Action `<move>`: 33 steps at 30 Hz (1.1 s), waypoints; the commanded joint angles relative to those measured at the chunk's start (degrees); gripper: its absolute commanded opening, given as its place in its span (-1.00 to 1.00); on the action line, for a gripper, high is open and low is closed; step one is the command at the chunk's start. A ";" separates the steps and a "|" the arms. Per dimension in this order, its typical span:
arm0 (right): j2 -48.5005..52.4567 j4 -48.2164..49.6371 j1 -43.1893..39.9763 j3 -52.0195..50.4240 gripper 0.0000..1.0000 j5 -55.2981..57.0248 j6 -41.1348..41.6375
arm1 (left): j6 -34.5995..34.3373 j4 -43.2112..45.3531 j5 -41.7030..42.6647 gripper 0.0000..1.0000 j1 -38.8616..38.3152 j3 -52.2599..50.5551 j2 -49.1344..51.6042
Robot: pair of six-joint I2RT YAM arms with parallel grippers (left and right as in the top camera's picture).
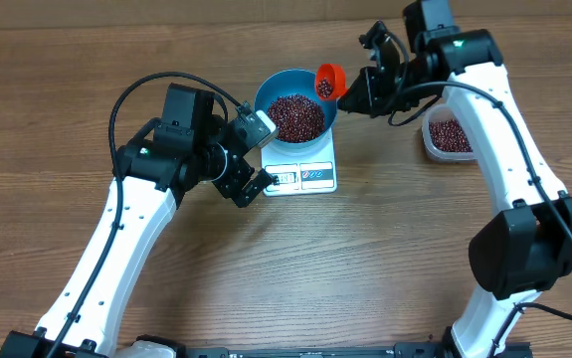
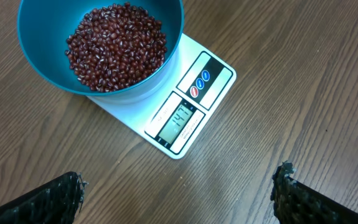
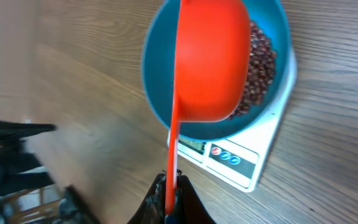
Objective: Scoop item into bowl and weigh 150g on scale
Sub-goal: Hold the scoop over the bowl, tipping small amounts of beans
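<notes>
Top-up stage: right gripper [image 3: 171, 198] clenched on loaded scoop [image 3: 213, 59], bowl [image 3: 157, 71] just ahead; left gripper [image 2: 177, 190] released; next move likely a gentle tip.

Your overhead view looks straight down on the whole surface [image 1: 266, 268]; both wrist views look down from close, sharing the bowl [image 2: 38, 37] and scale [image 2: 194, 93].

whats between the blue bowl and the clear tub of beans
The right gripper, shut on the handle of the orange scoop, whose cup holds a few beans over the bowl rim. The overhead view shows it.
</notes>
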 commanded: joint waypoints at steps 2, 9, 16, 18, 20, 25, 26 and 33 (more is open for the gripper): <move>-2.62 -0.24 -1.09 2.01 -0.93 -7.52 -2.36 | -0.81 0.02 0.22 0.99 0.09 -0.24 0.22; -2.62 -0.68 -1.14 2.01 -0.93 -8.02 -2.64 | -0.81 0.00 0.22 0.99 0.09 -0.24 0.22; -2.62 -0.66 -1.11 2.01 -0.92 -7.96 -2.62 | -0.81 0.02 0.20 0.99 0.09 -0.24 0.22; -2.62 -0.68 -1.09 2.01 -0.93 -7.67 -2.60 | -0.81 0.00 0.22 0.99 0.09 -0.24 0.22; -2.62 -0.70 -0.92 2.01 -0.93 -6.49 -2.60 | -0.81 0.00 0.22 0.99 0.09 -0.24 0.22; -2.62 -1.11 0.79 2.01 -0.93 -1.77 -2.40 | -0.81 0.00 0.22 0.99 0.09 -0.24 0.22; -2.62 -1.09 1.25 2.01 -0.93 -0.79 -2.38 | -0.81 0.02 0.20 0.99 0.09 -0.24 0.22; -2.62 -1.05 4.76 2.01 -0.93 8.52 -0.85 | -0.81 0.02 0.22 0.99 0.09 -0.24 0.22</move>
